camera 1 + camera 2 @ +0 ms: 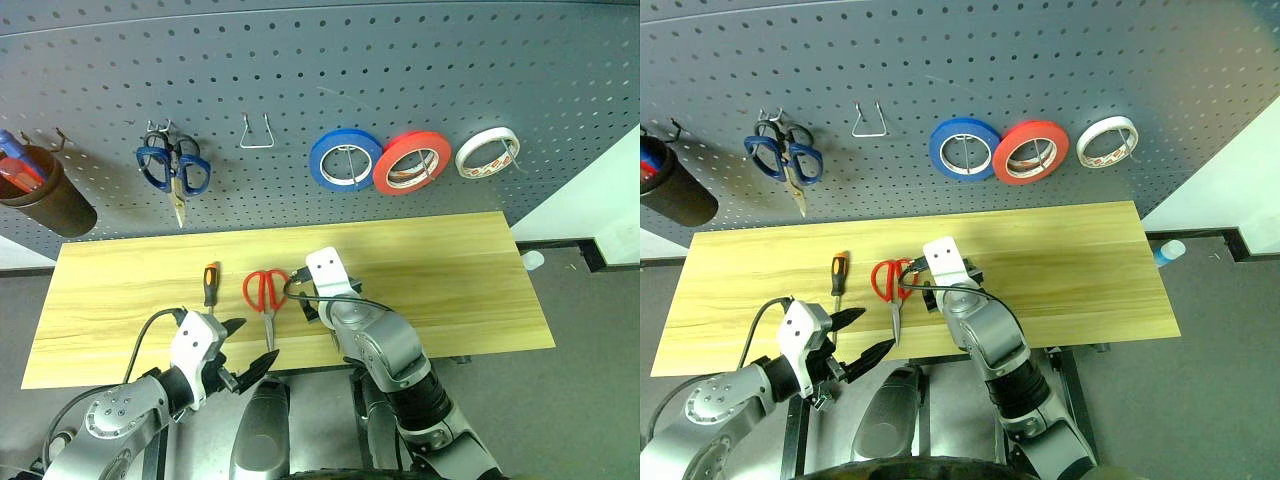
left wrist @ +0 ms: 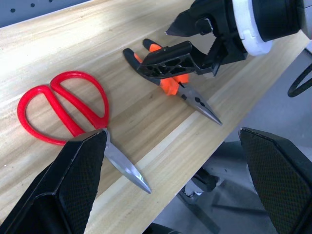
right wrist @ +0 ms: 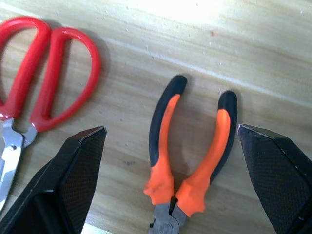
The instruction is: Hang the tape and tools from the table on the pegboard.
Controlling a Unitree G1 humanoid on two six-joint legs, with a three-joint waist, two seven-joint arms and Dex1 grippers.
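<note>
The red tape (image 1: pixel 410 162) hangs on the dark grey pegboard (image 1: pixel 400 60), between a blue roll (image 1: pixel 345 158) and a white roll (image 1: pixel 487 152). On the wooden table (image 1: pixel 450 270) lie the screwdriver (image 1: pixel 210 283), the red-handled scissors (image 1: pixel 265 292) and the orange-and-black pliers (image 3: pixel 190 146). My right gripper (image 3: pixel 170 130) hovers open just above the pliers, one finger on either side of the handles. Open and holding nothing, my left gripper (image 1: pixel 255 342) sits at the table's front edge, near the scissors' blade tip (image 2: pixel 139 178).
Blue-handled scissors (image 1: pixel 172 170) hang on the pegboard's left part, with a bare wire hook (image 1: pixel 257 133) beside them. A brown cup (image 1: pixel 50 195) holding pens hangs at the far left. The table's right half is bare wood.
</note>
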